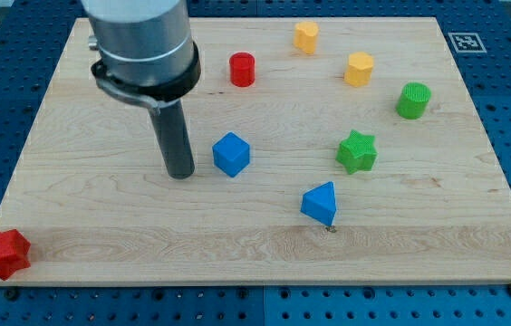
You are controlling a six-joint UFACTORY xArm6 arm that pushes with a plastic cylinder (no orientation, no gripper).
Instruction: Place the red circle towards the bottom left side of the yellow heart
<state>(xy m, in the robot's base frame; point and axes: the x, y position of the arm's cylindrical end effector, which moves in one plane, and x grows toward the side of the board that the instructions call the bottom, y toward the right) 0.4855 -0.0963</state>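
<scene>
The red circle (pixel 242 70), a short red cylinder, stands near the view's top centre of the wooden board (pixel 101 226). A yellow block that looks like the heart (pixel 306 37) sits up and to the right of it, near the top edge. A second yellow block (pixel 359 69), roughly pentagonal, lies further right. My tip (pixel 181 175) rests on the board below and to the left of the red circle, well apart from it. It is just left of the blue cube (pixel 231 154), with a small gap.
A blue triangle (pixel 320 204) lies at lower centre-right. A green star (pixel 356 151) and a green circle (pixel 413 100) are on the right. A red star (pixel 3 253) sits at the board's bottom left corner, partly off the edge.
</scene>
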